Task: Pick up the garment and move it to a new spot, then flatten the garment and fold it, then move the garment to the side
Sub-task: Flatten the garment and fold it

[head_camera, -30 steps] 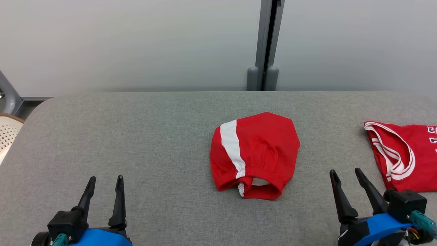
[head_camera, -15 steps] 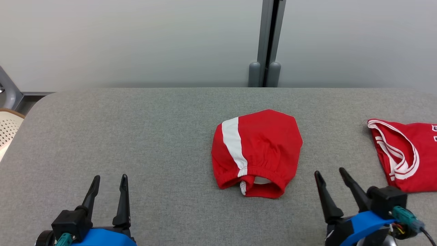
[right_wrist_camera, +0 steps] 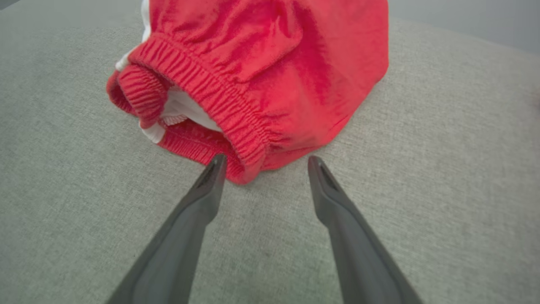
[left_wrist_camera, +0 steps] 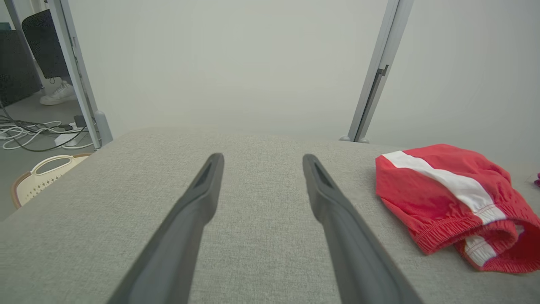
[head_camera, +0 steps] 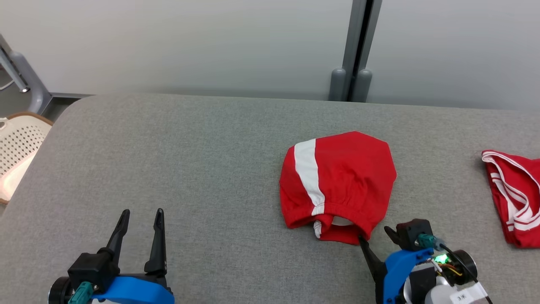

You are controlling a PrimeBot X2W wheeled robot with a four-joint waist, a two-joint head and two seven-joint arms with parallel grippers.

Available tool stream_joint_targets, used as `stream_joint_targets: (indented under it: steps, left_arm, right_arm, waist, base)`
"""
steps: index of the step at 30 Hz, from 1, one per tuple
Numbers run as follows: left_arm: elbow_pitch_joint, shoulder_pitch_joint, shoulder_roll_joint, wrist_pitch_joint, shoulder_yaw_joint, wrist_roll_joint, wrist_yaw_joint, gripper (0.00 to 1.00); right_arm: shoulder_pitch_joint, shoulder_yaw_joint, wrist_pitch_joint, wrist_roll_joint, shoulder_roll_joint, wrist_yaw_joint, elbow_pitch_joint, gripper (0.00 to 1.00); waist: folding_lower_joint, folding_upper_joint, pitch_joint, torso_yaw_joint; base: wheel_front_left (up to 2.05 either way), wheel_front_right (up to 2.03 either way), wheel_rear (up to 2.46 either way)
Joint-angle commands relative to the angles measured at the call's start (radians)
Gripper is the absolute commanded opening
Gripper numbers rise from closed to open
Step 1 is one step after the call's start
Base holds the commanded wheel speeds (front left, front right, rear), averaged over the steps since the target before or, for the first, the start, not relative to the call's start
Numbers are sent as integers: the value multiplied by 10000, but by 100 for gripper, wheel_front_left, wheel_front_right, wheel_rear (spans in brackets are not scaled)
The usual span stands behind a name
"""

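Grey padded table [head_camera: 190,169], pale wall behind. Red garment [head_camera: 350,177] with white stripe lies bunched right of centre, waistband toward 6 o'clock. Right gripper [head_camera: 374,234] at its 5 o'clock, jaws released, fingertips just beside the waistband, nothing grasped. Left gripper [head_camera: 142,211] at the table's 7 o'clock, jaws released, well apart from the garment

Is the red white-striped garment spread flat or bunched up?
Bunched up: the red white-striped garment lies in a rounded heap, its elastic waistband gaping open.

A grey fabric tabletop [head_camera: 190,169] ran up to a pale wall [head_camera: 211,42] with a grey post [head_camera: 358,46]. A red, white-trimmed jersey [head_camera: 512,198] lay near its right end; a cream perforated basket [head_camera: 17,143] stood beyond its left.
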Motion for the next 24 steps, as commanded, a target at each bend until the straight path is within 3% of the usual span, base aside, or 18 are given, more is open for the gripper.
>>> stream_joint_targets:
  steps: [1,10,11,12,13,18,24]
  left_arm:
    - [28,-196,41,-34,26,-8,-30,100]
    - [278,-458,16,-217,-25,-71,-103,100]
    - [285,-462,25,-231,-14,-84,-97,100]
    - [299,-463,38,-249,-4,-101,-95,100]
    - [311,-464,51,-266,4,-107,-93,100]
    - [344,-454,72,-311,24,-153,-29,100]
    - [266,-450,56,-368,-42,-139,-5,100]
  right_arm:
    - [-264,-3,-74,-48,-12,2,232,100]
    - [-1467,50,-734,165,-10,2,2183,100]
    - [-1566,-15,-830,249,-13,2,2259,89]
    - [-1687,-75,-982,296,-13,2,2270,40]
    - [-1794,-137,-1115,320,-11,2,2274,0]
    - [-2303,-670,-1862,191,-11,2,1650,0]
    - [-2728,-641,-1959,281,-7,2,50,0]
  waist:
    - [-1,-1,66,71]
    - [-1,-1,254,318]
    - [-1,-1,260,322]
    - [-1,-1,265,324]
    - [-1,-1,268,322]
    - [-1,-1,209,290]
    - [-1,-1,76,252]
  base:
    - [0,0,0]
    - [0,0,0]
    - [0,0,0]
    - [0,0,0]
    - [0,0,0]
    - [0,0,0]
    - [0,0,0]
